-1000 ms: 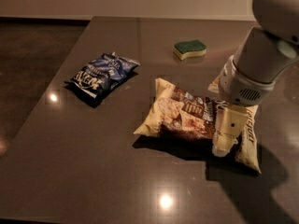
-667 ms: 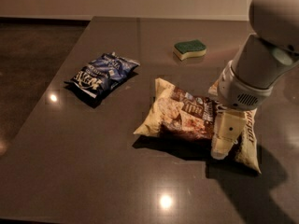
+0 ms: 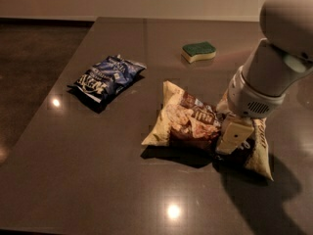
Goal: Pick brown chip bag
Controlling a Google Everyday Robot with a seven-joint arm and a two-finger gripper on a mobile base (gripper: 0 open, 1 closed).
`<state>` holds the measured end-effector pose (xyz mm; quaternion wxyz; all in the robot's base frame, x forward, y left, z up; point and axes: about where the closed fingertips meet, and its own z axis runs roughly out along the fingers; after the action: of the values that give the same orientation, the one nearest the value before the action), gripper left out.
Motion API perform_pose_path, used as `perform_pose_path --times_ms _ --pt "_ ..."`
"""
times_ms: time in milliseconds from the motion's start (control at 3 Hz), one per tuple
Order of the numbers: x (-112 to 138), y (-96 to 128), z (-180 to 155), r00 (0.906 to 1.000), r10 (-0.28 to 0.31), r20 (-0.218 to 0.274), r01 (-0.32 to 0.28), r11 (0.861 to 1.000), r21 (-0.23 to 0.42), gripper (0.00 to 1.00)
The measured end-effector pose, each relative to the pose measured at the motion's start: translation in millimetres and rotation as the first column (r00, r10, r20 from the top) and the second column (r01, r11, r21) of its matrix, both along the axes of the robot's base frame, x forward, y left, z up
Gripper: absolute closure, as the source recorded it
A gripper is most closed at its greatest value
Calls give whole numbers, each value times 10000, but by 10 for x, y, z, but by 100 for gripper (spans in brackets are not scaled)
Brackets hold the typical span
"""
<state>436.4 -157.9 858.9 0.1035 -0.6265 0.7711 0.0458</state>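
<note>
Brown chip bag (image 3: 183, 124) is seen lying flat on the dark desk (image 3: 98, 180), right of frame centre. Its pale cream ends point to lower left and lower right, and its printed face is turned up. The bag is crumpled toward its right half.

The tool (image 3: 229, 143) is positioned at right of centre, lowered onto the right half of the brown chip bag and touching it. A cream-coloured part of the tool is pressed into the dark middle of the bag. Whether the tool is open or clamped on the bag cannot be told from this view. The pale arm (image 3: 274, 67) is seen coming down from the upper right corner.

A blue chip bag (image 3: 105, 76) is noted in the upper left of the desk, well apart from the brown one. A green-topped sponge (image 3: 199, 51) is noted near the upper centre.
</note>
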Motion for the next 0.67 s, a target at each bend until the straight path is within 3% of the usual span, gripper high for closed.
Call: perform_pose_path --times_ms 333,667 --pt "2 3 72 9998 -107 143 105 9998 144 68" --pt "33 -3 290 9990 -121 431 108 9995 304 92"
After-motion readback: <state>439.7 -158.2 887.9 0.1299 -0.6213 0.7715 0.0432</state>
